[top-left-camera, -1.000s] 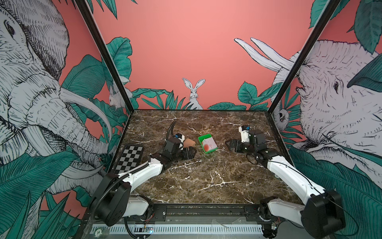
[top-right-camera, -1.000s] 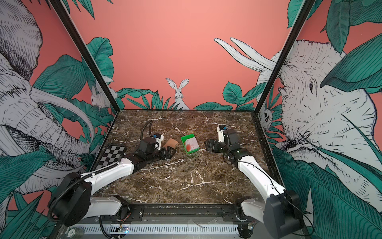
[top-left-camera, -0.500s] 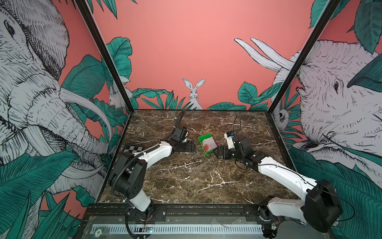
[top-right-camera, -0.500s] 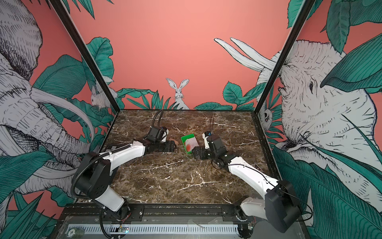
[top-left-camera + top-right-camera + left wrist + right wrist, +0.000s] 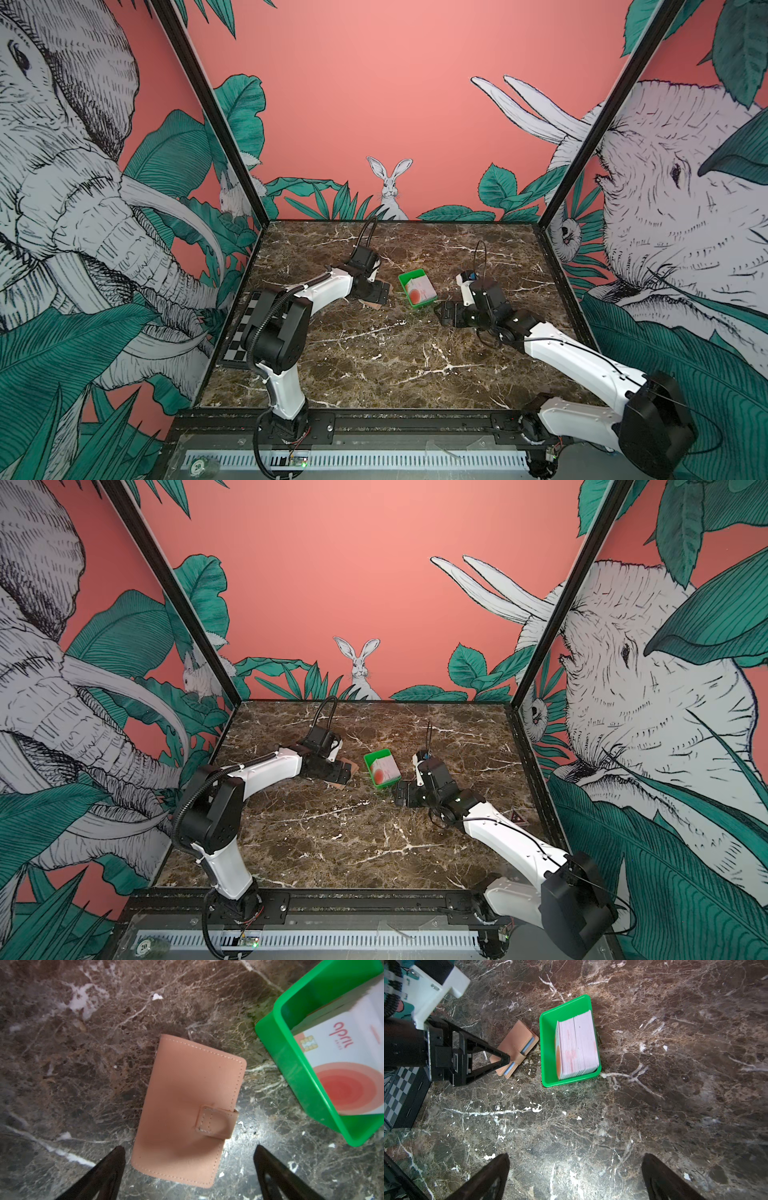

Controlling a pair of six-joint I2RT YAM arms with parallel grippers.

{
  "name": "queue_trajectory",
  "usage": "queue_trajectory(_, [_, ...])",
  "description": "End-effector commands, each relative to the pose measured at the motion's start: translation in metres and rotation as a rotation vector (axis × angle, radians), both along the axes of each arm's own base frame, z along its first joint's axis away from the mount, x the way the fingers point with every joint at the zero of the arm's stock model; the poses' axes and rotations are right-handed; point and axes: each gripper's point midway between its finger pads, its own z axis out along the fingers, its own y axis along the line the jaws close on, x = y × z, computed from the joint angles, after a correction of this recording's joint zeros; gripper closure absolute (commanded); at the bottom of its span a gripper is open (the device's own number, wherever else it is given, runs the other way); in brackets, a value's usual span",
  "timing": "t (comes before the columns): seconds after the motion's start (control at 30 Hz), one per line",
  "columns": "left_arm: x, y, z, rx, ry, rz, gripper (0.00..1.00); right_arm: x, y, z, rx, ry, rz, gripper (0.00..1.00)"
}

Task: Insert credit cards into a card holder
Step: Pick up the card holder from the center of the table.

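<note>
Currently, I am hovering my left gripper (image 5: 189, 1150), jaws wide, over the closed card holder (image 5: 187, 1105) lying just left of the green tray (image 5: 546, 1043) holding credit cards (image 5: 577, 1045); my right gripper (image 5: 575, 1157) is gaping too.

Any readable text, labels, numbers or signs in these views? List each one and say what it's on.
"april": red lettering on the top credit card in the green tray, seen in the left wrist view.
Small print beside "april": too small to read.
"20": on a round disc at the rig's front edge, in both top views.
Warning triangle sticker on the marble table: the symbol inside is too small to read.
Card holder: no text.
</note>
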Motion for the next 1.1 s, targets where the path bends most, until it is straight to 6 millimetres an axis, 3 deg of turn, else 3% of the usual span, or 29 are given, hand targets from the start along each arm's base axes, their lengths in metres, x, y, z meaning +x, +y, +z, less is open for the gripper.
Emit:
queue_trajectory(0.0, [-0.001, -0.001, 0.004, 0.08, -0.01, -0.058, 0.03, 0.001, -0.006, 0.005, -0.025, -0.02, -0.026, 0.02])
queue_trajectory(0.37, [-0.004, -0.004, -0.001, 0.196, -0.026, -0.103, 0.12, -0.008, -0.021, 0.031, 0.045, -0.09, -0.095, 0.02])
queue_trajectory(0.57, [-0.003, -0.003, -0.003, 0.255, -0.041, -0.113, 0.13, -0.008, -0.026, 0.032, 0.02, -0.129, -0.092, 0.02])
queue_trajectory(0.63, [-0.002, -0.004, -0.004, 0.258, -0.043, -0.118, 0.14, -0.009, -0.032, 0.024, -0.045, -0.086, -0.096, 0.02])
queue_trajectory(0.83, [-0.001, -0.011, -0.007, 0.275, -0.053, -0.132, 0.12, -0.008, -0.015, 0.02, -0.026, -0.036, -0.031, 0.02])
queue_trajectory(1.07, [0.004, -0.008, -0.015, 0.34, -0.073, -0.121, 0.11, -0.006, -0.012, 0.02, -0.016, -0.035, -0.028, 0.02])
